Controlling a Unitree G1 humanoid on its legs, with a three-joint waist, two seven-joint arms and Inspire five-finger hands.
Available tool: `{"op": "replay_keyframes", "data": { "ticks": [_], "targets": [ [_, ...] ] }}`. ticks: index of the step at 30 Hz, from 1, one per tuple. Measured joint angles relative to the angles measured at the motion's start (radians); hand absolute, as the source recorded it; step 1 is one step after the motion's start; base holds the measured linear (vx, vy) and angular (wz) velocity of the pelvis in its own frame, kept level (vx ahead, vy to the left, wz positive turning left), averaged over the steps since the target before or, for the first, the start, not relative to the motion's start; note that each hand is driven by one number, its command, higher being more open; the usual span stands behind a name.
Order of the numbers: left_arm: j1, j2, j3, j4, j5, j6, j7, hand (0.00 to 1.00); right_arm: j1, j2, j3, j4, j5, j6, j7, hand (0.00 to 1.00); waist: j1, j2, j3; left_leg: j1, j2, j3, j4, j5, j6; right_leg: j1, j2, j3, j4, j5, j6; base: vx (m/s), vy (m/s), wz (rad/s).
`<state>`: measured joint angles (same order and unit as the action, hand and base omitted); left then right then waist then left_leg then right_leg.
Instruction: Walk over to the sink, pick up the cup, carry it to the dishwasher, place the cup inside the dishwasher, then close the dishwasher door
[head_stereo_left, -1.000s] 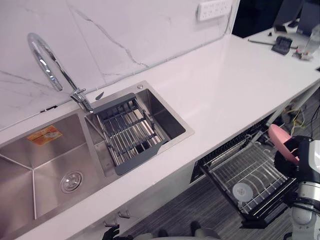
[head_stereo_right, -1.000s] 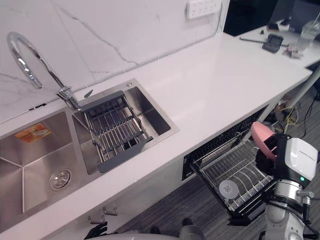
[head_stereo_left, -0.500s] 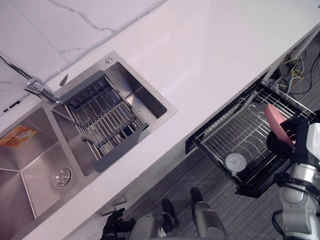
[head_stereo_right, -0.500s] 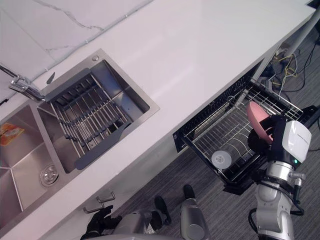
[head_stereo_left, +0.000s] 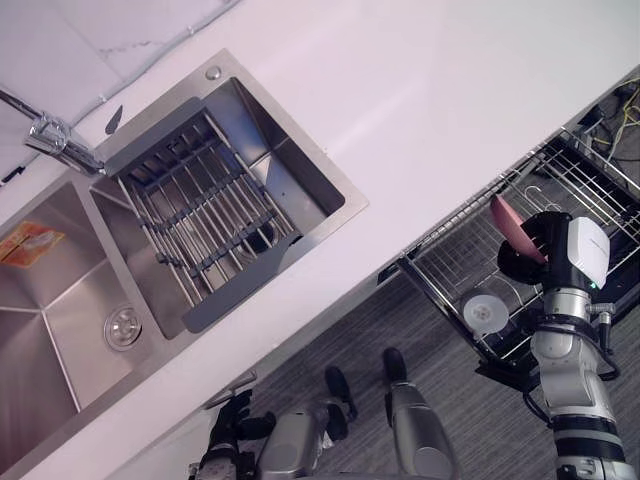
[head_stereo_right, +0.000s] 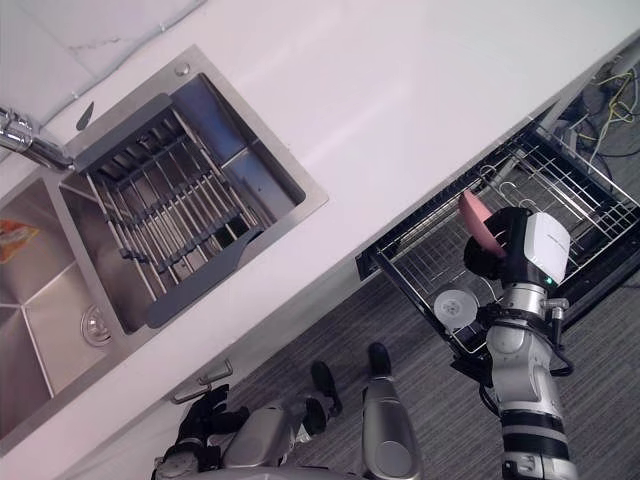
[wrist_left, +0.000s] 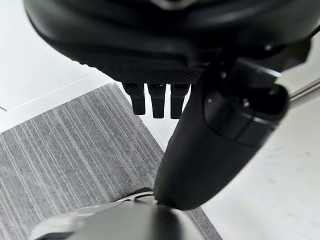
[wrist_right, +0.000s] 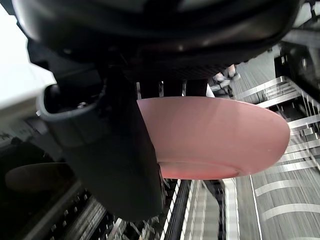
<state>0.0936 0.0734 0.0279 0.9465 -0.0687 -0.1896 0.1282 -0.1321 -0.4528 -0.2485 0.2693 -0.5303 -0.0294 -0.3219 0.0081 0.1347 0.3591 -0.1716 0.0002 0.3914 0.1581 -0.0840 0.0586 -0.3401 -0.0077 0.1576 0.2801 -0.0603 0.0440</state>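
A pink cup (head_stereo_left: 512, 228), wide and bowl-shaped, is tilted on edge in my right hand (head_stereo_left: 532, 258), which is shut on it; the right wrist view has the thumb and fingers pinching the cup's rim (wrist_right: 220, 135). Hand and cup hang over the pulled-out wire rack (head_stereo_left: 590, 190) of the open dishwasher below the counter edge. A white round disc (head_stereo_left: 484, 312) lies in the rack just in front of the hand. My left hand (head_stereo_left: 230, 430) hangs low by the cabinet front, fingers (wrist_left: 155, 97) relaxed and holding nothing.
The white countertop (head_stereo_left: 430, 110) runs diagonally above the dishwasher. A steel double sink (head_stereo_left: 60, 300) holds a grey drying rack (head_stereo_left: 200, 225), with a chrome faucet (head_stereo_left: 50, 135) behind. Grey striped carpet (head_stereo_left: 450, 380) lies before the cabinets. Cables (head_stereo_left: 625, 100) lie at the far right.
The camera has tilted down and turned, shifting the whole scene. My right hand with the pink cup has moved down toward the rack, closer to the white disc.
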Motion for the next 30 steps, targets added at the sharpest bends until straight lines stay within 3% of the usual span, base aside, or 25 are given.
{"op": "replay_keyframes", "data": {
  "ticks": [6,7,16,24,30],
  "targets": [
    [-0.033,0.004,-0.001,-0.002,-0.01,-0.003,0.001,0.9,-0.048,0.001,0.0,0.098,0.037,0.025,0.01,0.3,0.007,-0.001,0.027,-0.008,-0.007,-0.026,-0.01,0.015,0.001,-0.004,-0.01,-0.025,0.003,0.0,0.0,0.0,-0.016,0.14],
    [-0.037,0.005,-0.002,-0.001,-0.01,-0.002,0.001,0.9,-0.057,0.001,-0.004,0.119,0.038,0.029,0.01,0.9,0.008,-0.002,0.031,-0.008,-0.008,-0.026,-0.01,0.016,0.002,-0.004,-0.012,-0.026,0.005,0.0,0.0,0.0,0.0,0.0],
    [-0.054,0.009,-0.001,-0.003,-0.011,-0.003,0.002,0.9,-0.051,0.028,-0.065,0.11,0.076,0.06,0.005,0.9,0.015,-0.013,0.044,-0.011,-0.01,-0.038,-0.01,0.018,0.001,-0.007,-0.017,-0.041,0.018,-0.009,-0.005,0.01,-0.006,0.04],
    [-0.072,0.014,0.0,-0.003,-0.01,0.01,0.003,0.9,0.079,0.143,-0.177,-0.249,0.16,0.062,-0.054,0.9,0.019,-0.025,0.051,-0.012,-0.009,-0.056,-0.007,0.017,0.0,-0.003,-0.02,-0.061,0.026,-0.02,-0.008,0.03,-0.011,0.07],
    [-0.082,0.022,0.013,-0.008,-0.01,0.015,0.003,0.9,0.208,0.234,-0.227,-0.381,0.225,0.037,-0.079,0.9,0.017,-0.048,0.062,-0.001,-0.006,-0.072,0.006,0.011,-0.002,0.025,-0.022,-0.078,0.019,-0.025,-0.009,0.0,-0.004,0.08]
  ]
}}
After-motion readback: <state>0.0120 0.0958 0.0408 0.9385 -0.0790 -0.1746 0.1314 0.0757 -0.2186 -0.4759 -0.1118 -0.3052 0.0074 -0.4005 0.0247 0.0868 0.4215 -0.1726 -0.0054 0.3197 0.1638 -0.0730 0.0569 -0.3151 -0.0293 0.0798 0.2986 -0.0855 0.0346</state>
